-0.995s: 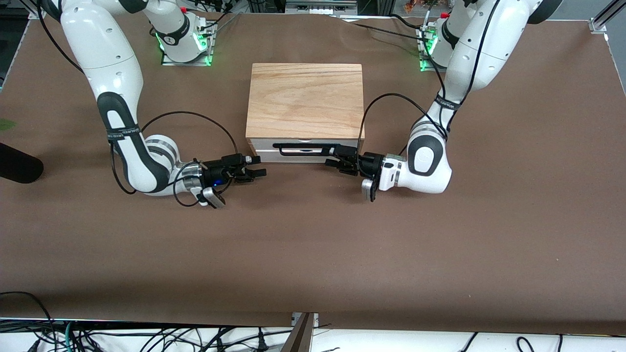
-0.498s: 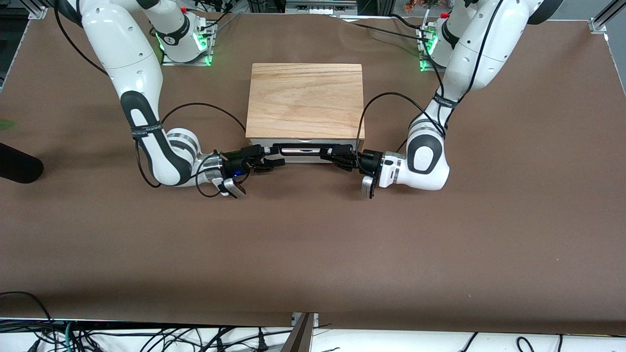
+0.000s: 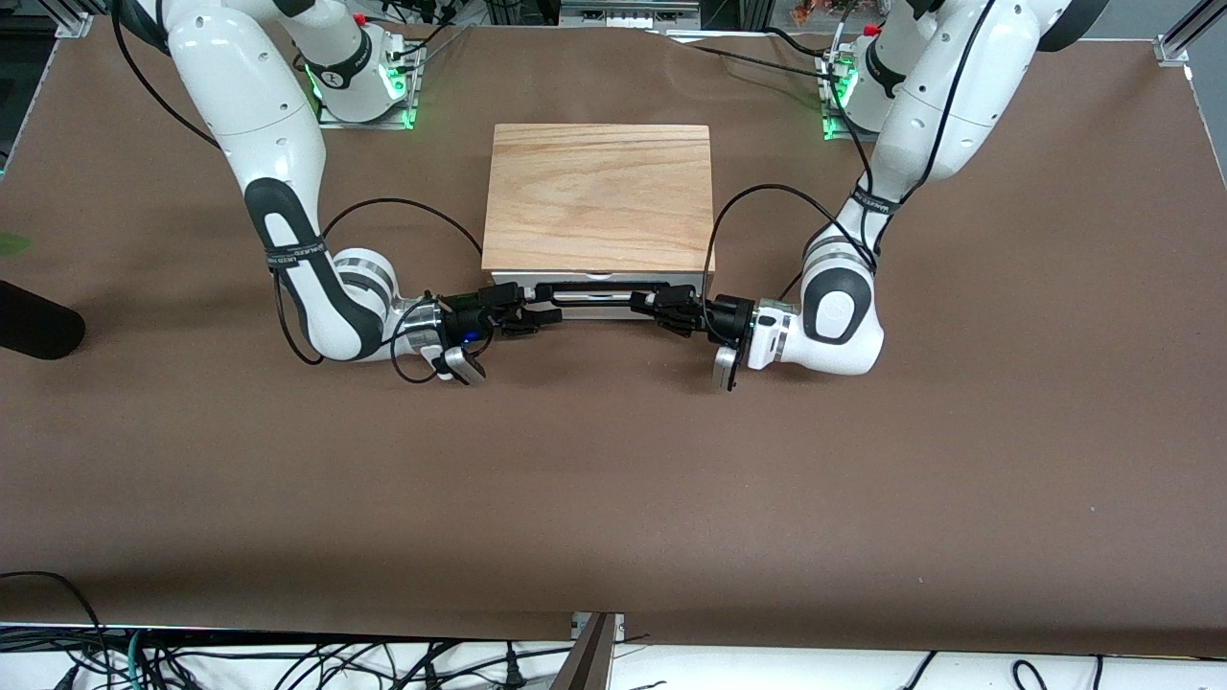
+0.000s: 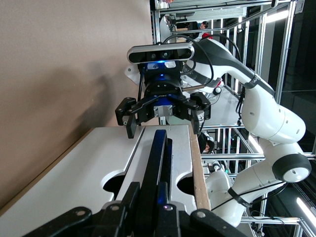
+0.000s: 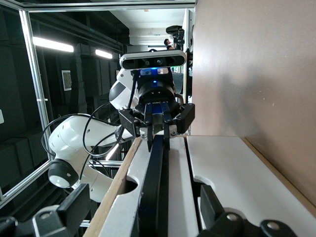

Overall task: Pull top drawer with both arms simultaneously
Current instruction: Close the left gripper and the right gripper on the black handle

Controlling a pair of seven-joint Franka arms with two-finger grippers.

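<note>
The top drawer's white front (image 3: pixel 596 310) sits flush under the box's wooden top (image 3: pixel 599 196); its wood inside is hidden. Its black bar handle (image 3: pixel 599 287) runs across the front. My left gripper (image 3: pixel 644 305) is at the handle's end toward the left arm, and in the left wrist view (image 4: pixel 146 193) it is shut on the bar (image 4: pixel 159 148). My right gripper (image 3: pixel 540 314) is at the other end. In the right wrist view (image 5: pixel 143 197) it is open, with its fingers (image 5: pixel 75 205) wide apart on either side of the bar (image 5: pixel 154 173).
The box stands mid-table on brown covering (image 3: pixel 613 479). Black cable loops (image 3: pixel 403 206) hang beside both wrists, close to the box's sides. A black rounded object (image 3: pixel 38 331) lies at the table's edge toward the right arm's end.
My right gripper has moved in a little to straddle the handle's end. My left gripper has edged up along the handle and closed on it.
</note>
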